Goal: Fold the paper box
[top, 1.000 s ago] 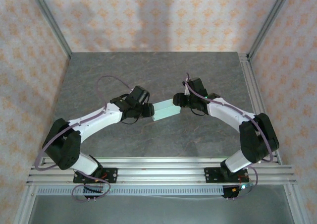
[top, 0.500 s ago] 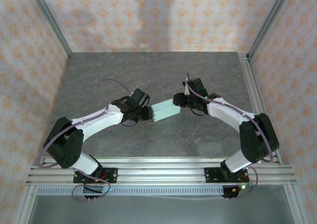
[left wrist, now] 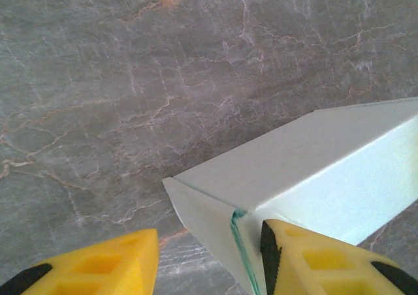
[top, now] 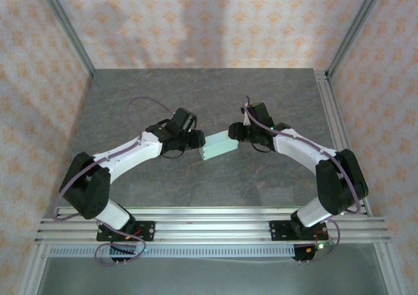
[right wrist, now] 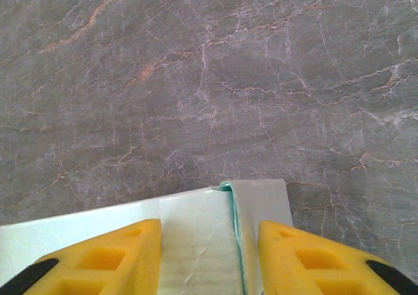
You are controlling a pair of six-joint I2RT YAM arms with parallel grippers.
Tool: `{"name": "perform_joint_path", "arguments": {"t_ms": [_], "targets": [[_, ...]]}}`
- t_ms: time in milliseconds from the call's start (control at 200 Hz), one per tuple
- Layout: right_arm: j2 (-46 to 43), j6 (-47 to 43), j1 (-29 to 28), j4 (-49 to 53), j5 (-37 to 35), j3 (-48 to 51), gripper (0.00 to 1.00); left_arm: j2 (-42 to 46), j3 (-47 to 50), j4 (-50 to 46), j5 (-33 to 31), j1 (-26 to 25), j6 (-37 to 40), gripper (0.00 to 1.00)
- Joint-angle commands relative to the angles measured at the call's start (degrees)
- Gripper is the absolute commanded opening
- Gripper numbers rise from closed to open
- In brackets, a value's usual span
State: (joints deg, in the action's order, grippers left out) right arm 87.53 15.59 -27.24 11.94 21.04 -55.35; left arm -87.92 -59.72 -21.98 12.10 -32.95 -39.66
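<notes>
At the left gripper (left wrist: 209,246): half parted, one yellow finger (left wrist: 313,262) against the end of the paper box (left wrist: 313,168), the other clear of it. At the right gripper (right wrist: 209,246): parted likewise, astride the opposite end; gripped or merely touched, cannot tell. Pale mint card, folded up long and narrow, a seam at each end, slantwise over the middle of the table (top: 196,99), between both arms.

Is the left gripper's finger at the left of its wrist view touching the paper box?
Apart. The left wrist view shows bare table between that finger and the paper box at its near corner.
</notes>
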Motion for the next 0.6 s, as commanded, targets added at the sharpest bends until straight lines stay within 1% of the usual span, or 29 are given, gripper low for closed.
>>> {"name": "perform_joint_path", "arguments": {"t_ms": [0,140,280,340,521,596], "targets": [[1.07,-1.01,0.0,7.75,-3.47,0.95,0.42,-1.19,1.54,0.68,0.91,0.34,-0.4,0.41],[1.76,-1.05,-0.02,8.01,-3.46,0.61,0.42,-1.55,4.56,0.95,1.79,0.33,-0.75,0.35],[2.43,-0.78,0.0,7.95,-3.28,0.36,0.41,-0.55,7.23,2.18,1.95,0.34,-0.86,0.32],[2.77,-0.66,0.0,7.84,-3.15,0.29,0.4,-0.07,8.83,4.2,2.44,0.33,-0.69,0.3],[3.68,-0.19,0.0,5.73,-3.5,2.53,0.37,-0.57,15.77,14.22,4.28,0.22,1.19,0.29],[3.95,0.36,-0.05,4.26,-3.24,3.96,0.34,-1.09,18.32,17.42,4.59,0.25,2.01,0.26]]}}
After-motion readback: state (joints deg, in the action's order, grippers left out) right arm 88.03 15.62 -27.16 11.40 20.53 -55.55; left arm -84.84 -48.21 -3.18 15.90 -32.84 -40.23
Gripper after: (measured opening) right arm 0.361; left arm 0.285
